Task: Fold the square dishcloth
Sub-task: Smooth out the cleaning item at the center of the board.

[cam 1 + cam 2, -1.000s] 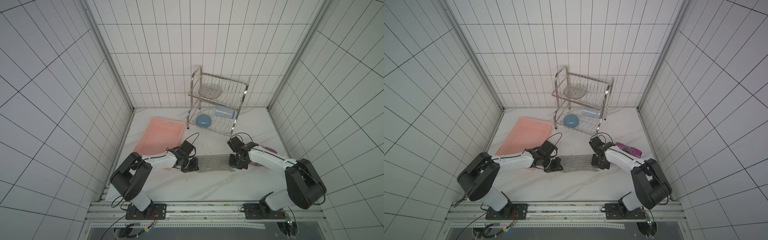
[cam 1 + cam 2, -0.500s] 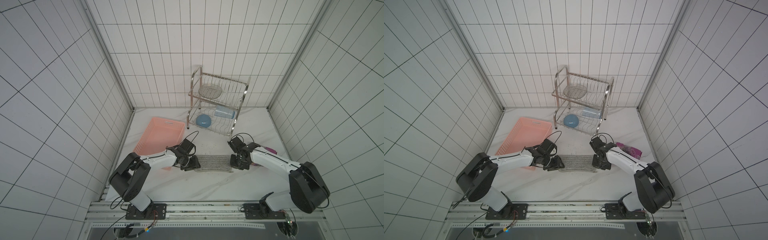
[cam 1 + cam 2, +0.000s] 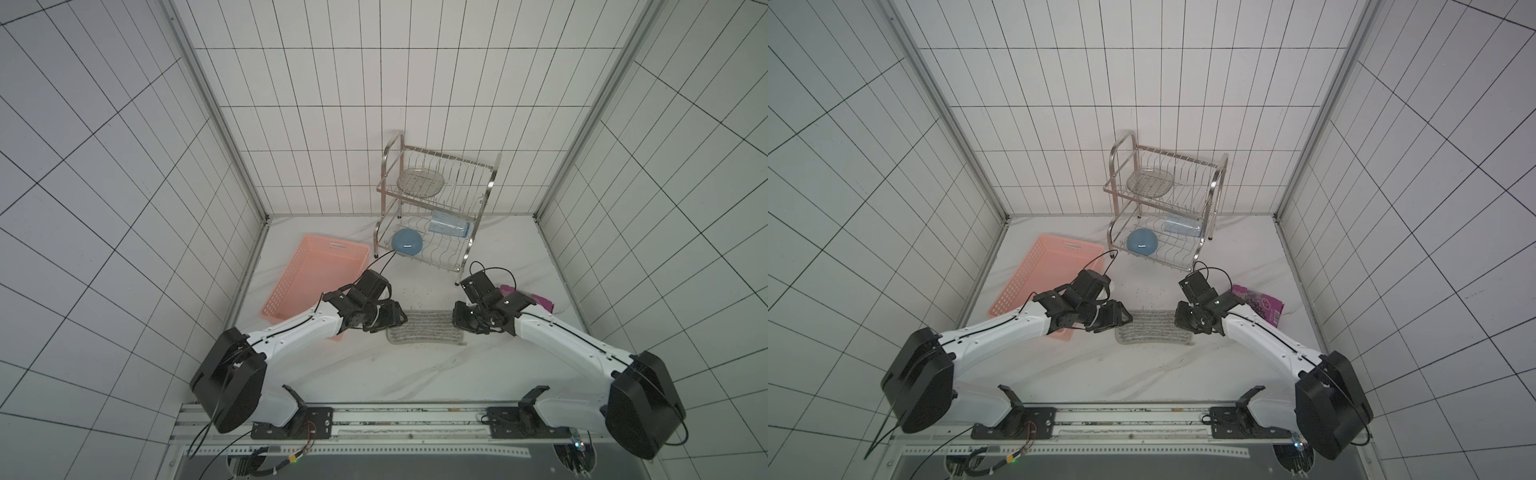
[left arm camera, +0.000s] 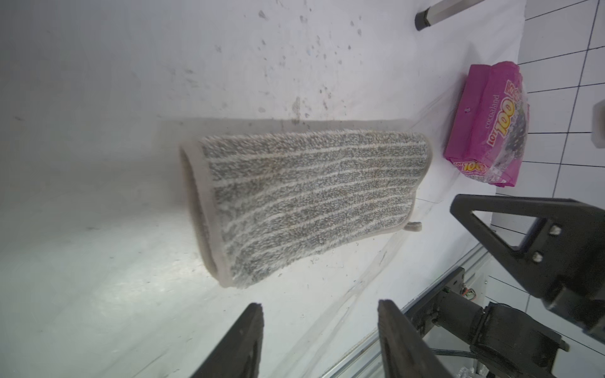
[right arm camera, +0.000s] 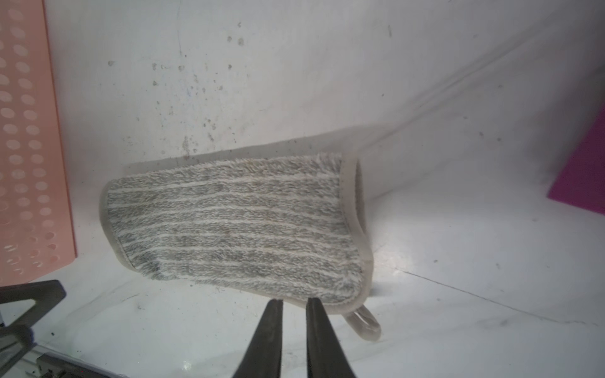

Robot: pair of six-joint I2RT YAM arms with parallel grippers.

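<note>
here, the square dishcloth (image 3: 426, 333) lay folded double on the table (image 3: 374, 374), between the two arms. the left hand (image 4: 320, 304) hovered just beside one short end, fingers apart and empty. the right hand (image 5: 296, 301) had fingers nearly together, tips above the cloth, not touching it.

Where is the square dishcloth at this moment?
In both top views the square dishcloth lies folded on the table, near the front centre, between the left tool and the right tool; the pink basket is to its left.
</note>
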